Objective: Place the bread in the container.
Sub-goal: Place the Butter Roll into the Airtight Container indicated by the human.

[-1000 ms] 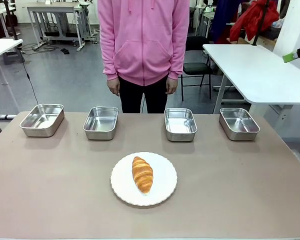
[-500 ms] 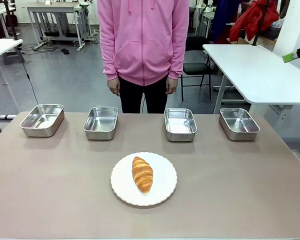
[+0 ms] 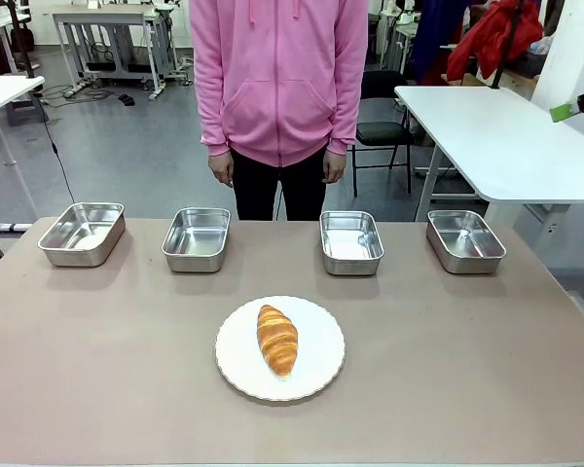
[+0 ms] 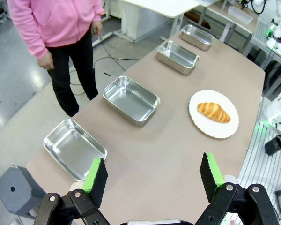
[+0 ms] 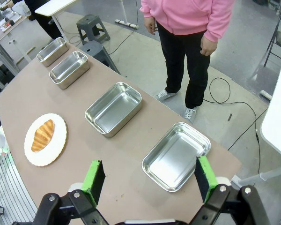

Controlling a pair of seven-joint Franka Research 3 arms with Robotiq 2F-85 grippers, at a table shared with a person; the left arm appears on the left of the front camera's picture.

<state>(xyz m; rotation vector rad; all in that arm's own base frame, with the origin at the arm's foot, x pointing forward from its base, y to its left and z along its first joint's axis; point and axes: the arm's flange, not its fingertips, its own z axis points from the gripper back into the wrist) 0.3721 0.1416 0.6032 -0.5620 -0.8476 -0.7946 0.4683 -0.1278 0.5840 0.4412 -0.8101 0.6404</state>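
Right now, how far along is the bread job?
Nothing done: the croissant lies on the plate, and all four trays are empty. Nothing in hand: left gripper and right gripper hang open, empty. To do: grasp it, place it in a tray.

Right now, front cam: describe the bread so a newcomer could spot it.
On the brown table, four steel trays line the far edge by the person in pink. Nearer the robot, mid-table, sits a round white plate; the bread lies on it. It is the only golden-brown, ridged thing, tapered at both ends.
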